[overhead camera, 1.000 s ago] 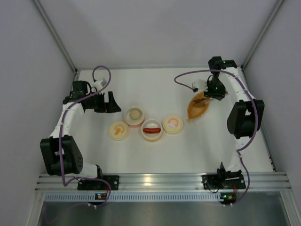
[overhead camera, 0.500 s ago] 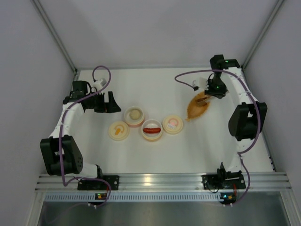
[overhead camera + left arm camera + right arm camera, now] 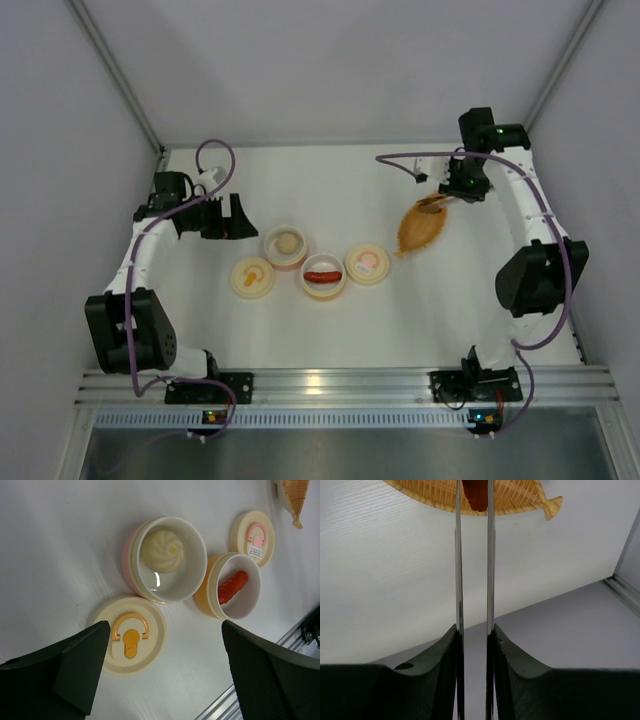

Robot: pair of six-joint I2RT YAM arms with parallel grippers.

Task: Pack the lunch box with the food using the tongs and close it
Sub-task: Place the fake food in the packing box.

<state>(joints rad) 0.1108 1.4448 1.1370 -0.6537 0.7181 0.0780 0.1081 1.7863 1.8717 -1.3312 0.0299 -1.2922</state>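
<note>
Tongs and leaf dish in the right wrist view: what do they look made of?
The tongs look like polished metal: two thin silver arms with mirror-like streaks of reflection. The leaf dish looks like woven bamboo or wicker with a matte finish, since fine criss-crossed tan strips and a bound rim show. A moulded plastic imitation cannot be ruled out.

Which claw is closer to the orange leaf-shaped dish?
Right: the right gripper holds the tongs just above the dish; the left gripper hangs across the table, beside the round containers.
</note>
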